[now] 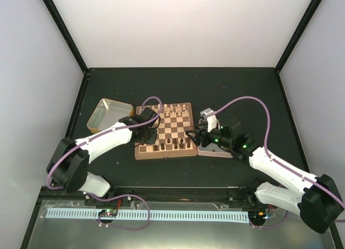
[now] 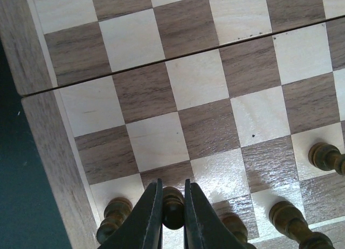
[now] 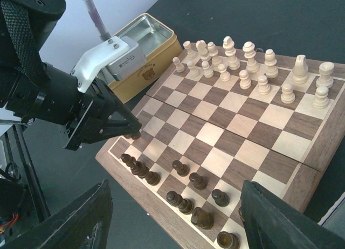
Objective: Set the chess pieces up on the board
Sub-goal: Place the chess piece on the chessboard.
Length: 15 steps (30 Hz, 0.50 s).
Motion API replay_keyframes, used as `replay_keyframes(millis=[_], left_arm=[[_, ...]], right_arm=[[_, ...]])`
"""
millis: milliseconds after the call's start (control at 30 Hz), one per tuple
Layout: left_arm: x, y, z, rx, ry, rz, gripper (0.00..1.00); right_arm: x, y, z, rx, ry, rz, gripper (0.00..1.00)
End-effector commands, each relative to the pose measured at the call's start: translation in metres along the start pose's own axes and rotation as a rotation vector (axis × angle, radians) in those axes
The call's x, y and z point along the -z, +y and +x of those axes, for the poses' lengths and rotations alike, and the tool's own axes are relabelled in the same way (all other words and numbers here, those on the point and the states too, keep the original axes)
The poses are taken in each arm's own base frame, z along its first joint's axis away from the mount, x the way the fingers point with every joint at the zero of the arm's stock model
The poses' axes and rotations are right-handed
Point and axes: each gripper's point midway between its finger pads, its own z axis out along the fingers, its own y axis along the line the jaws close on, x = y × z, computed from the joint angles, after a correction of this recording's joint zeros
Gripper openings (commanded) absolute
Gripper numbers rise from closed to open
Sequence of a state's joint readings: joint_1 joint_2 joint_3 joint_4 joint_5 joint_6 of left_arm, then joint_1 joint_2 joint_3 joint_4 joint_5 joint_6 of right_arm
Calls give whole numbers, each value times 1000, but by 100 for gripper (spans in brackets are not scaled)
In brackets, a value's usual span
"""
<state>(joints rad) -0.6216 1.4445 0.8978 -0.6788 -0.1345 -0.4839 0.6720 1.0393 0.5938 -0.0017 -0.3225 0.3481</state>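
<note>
the dark piece [image 2: 173, 206] sits pinched between the closed fingers of the left gripper [image 2: 172, 192], low over the 6 o'clock rows of the board [image 2: 199, 92], near its 9 o'clock rim; whether its base touches the wood cannot be told; the step in hand looks like seating this piece on its home square, so it would pay to lower it straight down and upright, centre it on one square, and part the fingers only a little, since other dark chess pieces [image 3: 180, 168] stand just beside it on both sides and a wide release or a sideways exit could tip them; lifting clear vertically seems safest; the board's seam runs across the middle and should not matter here; the cream pieces [image 3: 248, 79] stand in two rows at the 12 o'clock edge, well apart from the work; the right gripper [image 3: 175, 219] hangs at the board's 3 o'clock side with its fingers spread wide and holding nothing; a gold tin [image 3: 153, 57] lies open at 10 o'clock of the board, and a pale flat tin [image 1: 214, 152] at 4 o'clock beneath the right arm; all rest on a dark matte table [image 1: 226, 92], closed in by white walls [image 1: 178, 22] and black corner posts [image 1: 64, 30].
</note>
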Motion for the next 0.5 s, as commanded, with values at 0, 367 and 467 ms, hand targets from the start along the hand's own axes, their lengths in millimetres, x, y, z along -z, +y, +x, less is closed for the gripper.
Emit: replay_keyframes(millis=[0,367,467], left_arm=[[-6,-4,-7,13,-37,29,3],[-17,-3,5,17,-11,34,7],[-16,-1,8,18,-3,30,10]], right_arm=[[0,-1,-3,-10,-8,8,66],[-2,-3,-2,-15,-1,20,66],[-2,-3,-3,-15,-2,21,66]])
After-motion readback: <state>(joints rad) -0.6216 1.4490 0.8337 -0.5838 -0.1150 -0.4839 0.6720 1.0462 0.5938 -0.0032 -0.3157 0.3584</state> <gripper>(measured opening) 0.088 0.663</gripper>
